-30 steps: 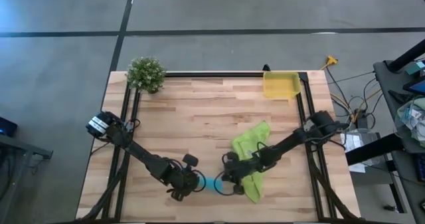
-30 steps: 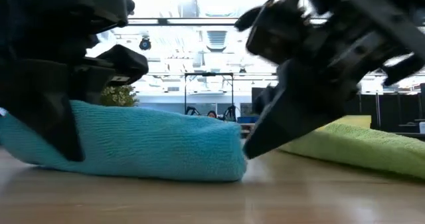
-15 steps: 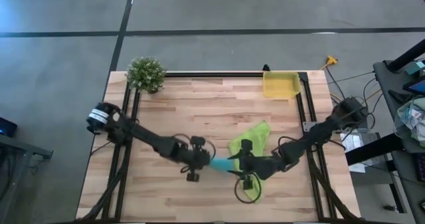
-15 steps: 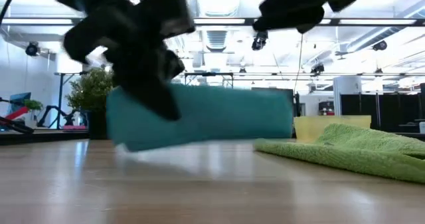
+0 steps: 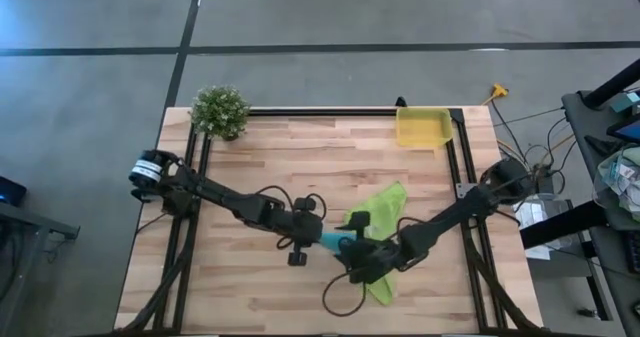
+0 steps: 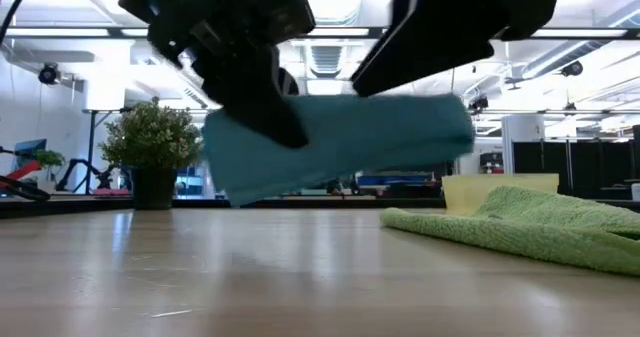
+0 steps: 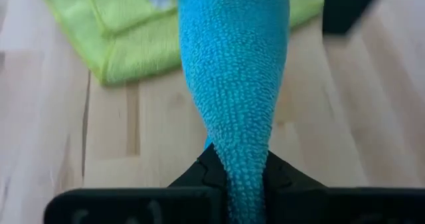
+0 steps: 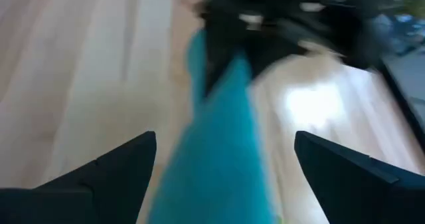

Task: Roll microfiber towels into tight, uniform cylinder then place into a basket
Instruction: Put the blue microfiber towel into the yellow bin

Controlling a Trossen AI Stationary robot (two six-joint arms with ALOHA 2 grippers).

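Turquoise towel (image 6: 340,147), rolled, hangs clear of the table (image 5: 300,167), long axis running three to nine. Left gripper (image 7: 236,177) is clamped tight on its nine o'clock end; right gripper (image 8: 219,177) stands wide apart around the other end, gripping nothing. Green towel (image 5: 378,222) lies loose at four o'clock. Yellow basket (image 5: 422,127) waits well off at one o'clock, seemingly nothing in it.
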